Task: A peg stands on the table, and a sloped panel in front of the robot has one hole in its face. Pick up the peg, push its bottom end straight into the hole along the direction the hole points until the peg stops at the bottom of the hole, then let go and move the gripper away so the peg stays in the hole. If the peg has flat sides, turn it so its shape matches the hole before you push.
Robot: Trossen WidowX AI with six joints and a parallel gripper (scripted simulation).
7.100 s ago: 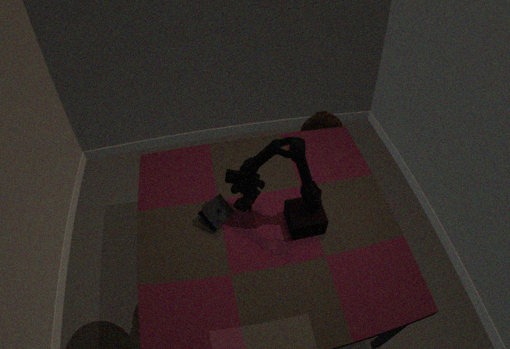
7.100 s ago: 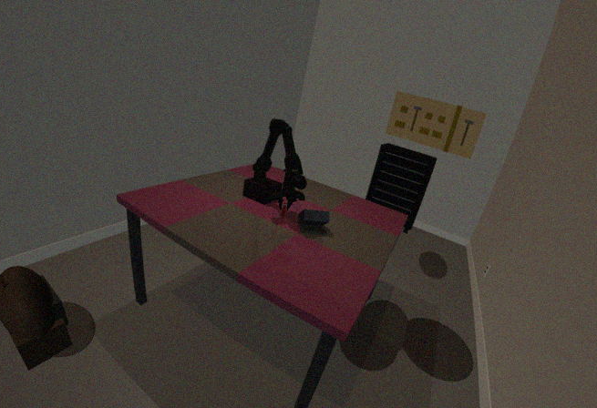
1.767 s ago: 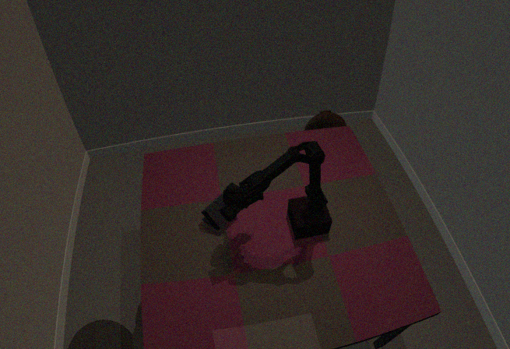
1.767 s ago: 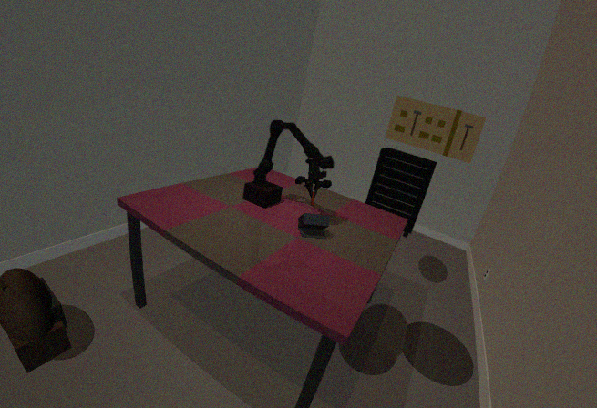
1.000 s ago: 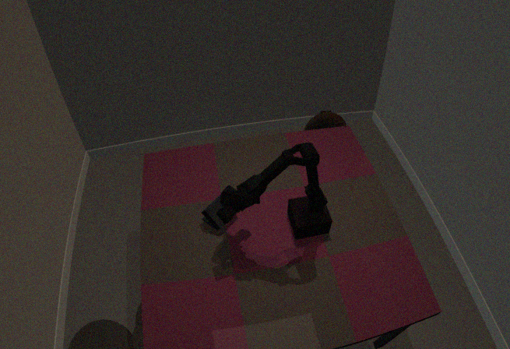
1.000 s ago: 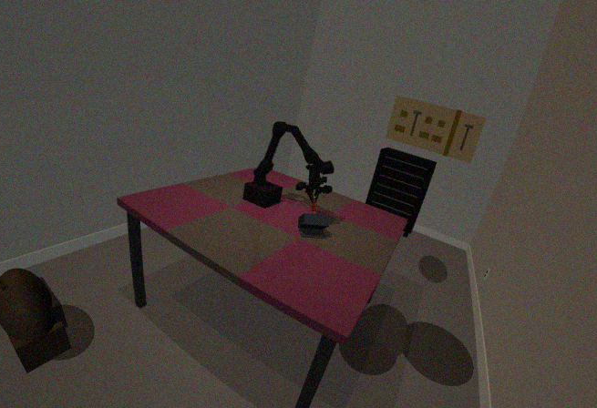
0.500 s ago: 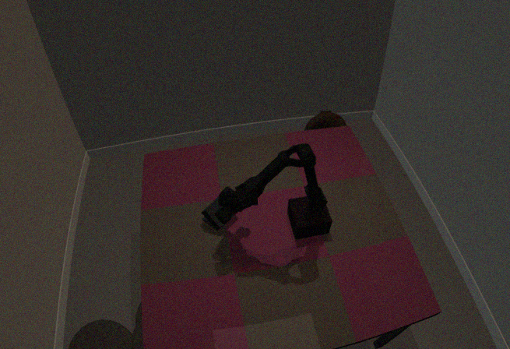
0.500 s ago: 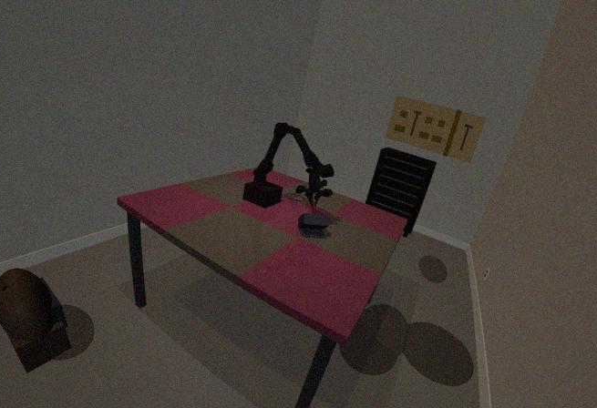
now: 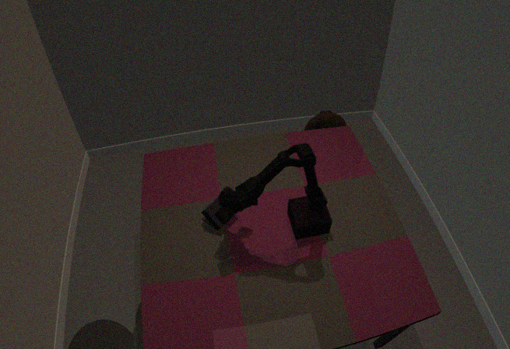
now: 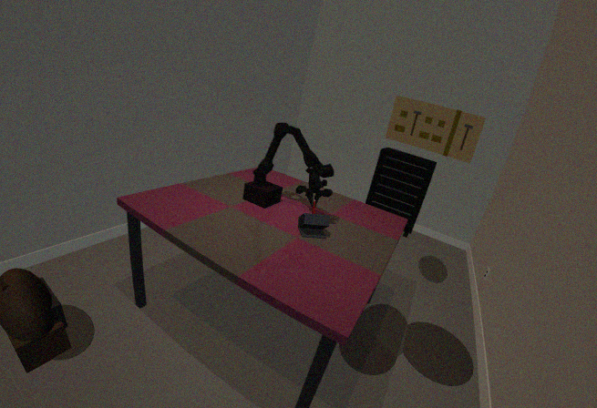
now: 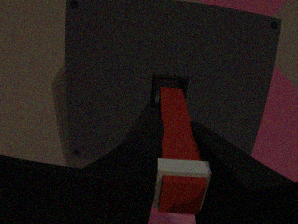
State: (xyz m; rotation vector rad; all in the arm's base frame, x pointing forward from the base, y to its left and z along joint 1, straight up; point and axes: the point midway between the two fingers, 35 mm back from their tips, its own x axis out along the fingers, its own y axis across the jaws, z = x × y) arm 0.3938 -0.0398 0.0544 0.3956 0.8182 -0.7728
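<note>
From left to right in the exterior view, we see a brown rounded object point(image 9: 325, 119) point(image 10: 22, 302) on the floor, at about eight o'clock from the checkered table point(image 9: 284, 304) point(image 10: 318, 279) point(image 11: 285, 115). The arm's dark base point(image 9: 308, 222) point(image 10: 262, 194) stands on it. At about four o'clock from the base, we find the pincer point(image 9: 223, 209) point(image 10: 313, 204) point(image 11: 174, 129) closed on the red peg point(image 10: 313, 208) point(image 11: 179, 120), just above the gray panel point(image 9: 209, 213) point(image 10: 315, 219) point(image 11: 115, 60). In the wrist view, the peg's far end points toward twelve o'clock and overlaps the square hole point(image 11: 170, 77); we cannot tell whether it is inside. A black chair point(image 10: 399, 185) stands at about two o'clock from the pincer.
</note>
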